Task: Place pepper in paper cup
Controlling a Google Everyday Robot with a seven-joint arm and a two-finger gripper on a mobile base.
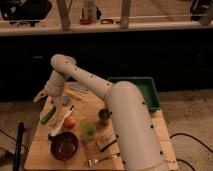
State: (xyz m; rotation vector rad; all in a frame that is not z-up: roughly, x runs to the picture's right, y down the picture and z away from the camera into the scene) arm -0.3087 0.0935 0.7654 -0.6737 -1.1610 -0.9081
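Green pepper (pixel 49 115): lies slanted at the 9 o'clock side of the bench. Whether it sits in the paper cup cannot be told.
Paper cup (pixel 43 121): whitish and plain, just beside the orange fruit (pixel 69 122) at the fruit's 9 o'clock.
Gripper (pixel 44 96): hangs well above the bench, at the end of the white arm (pixel 125 120). It is open and does not have hold of the pepper.
Bench (pixel 40 156): light wood, carrying all the tableware.
Other cups: the light-green cup (pixel 89 131) and the dark metallic cup (pixel 104 116) stand well apart from the pepper, towards 3 o'clock of the fruit. Neither is involved.
Dark bowl (pixel 64 145): near the fruit at its 6 o'clock, with nothing visibly going into it.
Done, by judgement: whether the pepper is in the cup cannot be told, so the task cannot be called complete.
Left, by judgement: unless the pepper is already in the paper cup, take hold of it, place it there and let it go, then lift the gripper straight up towards 12 o'clock without tipping the light cup.
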